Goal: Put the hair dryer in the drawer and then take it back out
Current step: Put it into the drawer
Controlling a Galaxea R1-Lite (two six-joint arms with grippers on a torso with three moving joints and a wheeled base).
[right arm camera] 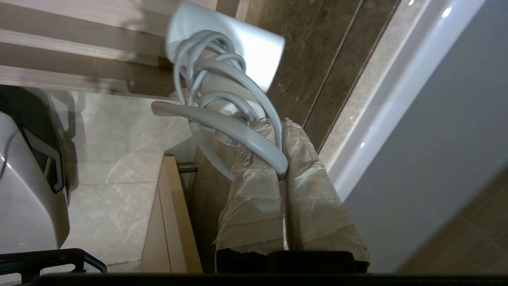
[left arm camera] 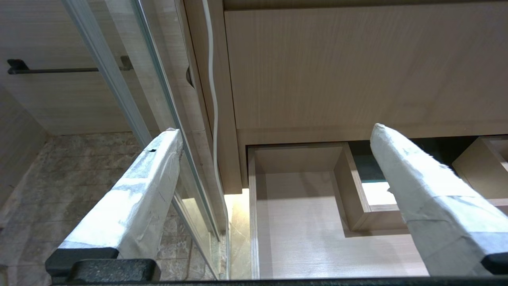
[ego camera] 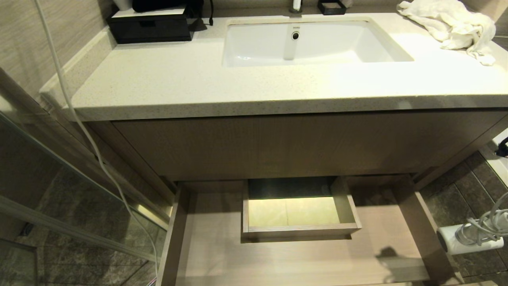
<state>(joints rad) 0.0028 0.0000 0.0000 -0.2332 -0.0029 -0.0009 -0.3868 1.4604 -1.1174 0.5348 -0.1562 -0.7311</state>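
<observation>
Wide and pulled far out, the drawer [ego camera: 301,258] lay low in front of the robot, right under the head camera. Its light wood floor was bare, and a boxed notch [ego camera: 295,210] sat at its back wall. Above it stood the tall vanity panel [ego camera: 301,145], and on top of that the pale counter [ego camera: 166,85] with the white sink [ego camera: 313,41]. A white towel [ego camera: 452,26] lay bunched on the counter's far right side, and a small black box [ego camera: 151,26] sat at the far left.

Next in size was the hair dryer [ego camera: 470,238]. It hung off to the right of the drawer, past its side wall and over the dark floor tiles, not inside yet. Its fat white barrel lay level, with the dark round mouth turned toward the drawer. The white cord was wound in loops about its handle.

Smallest were the pincers. The right gripper [right arm camera: 282,127] was clenched tight on the hair dryer, with its taped fingers [right arm camera: 254,186] squeezing the handle and the cord loops. The left gripper [left arm camera: 274,133] hung at the drawer's left end, let go and spread wide, holding nothing.

So the job looked to be in its first step, carrying the hair dryer to the drawer. The next move would likely need the right arm to swing it left over the side wall, lower it onto the bare floor and miss the notch, and only then let go. The loose cord loops could catch on the drawer's edge
</observation>
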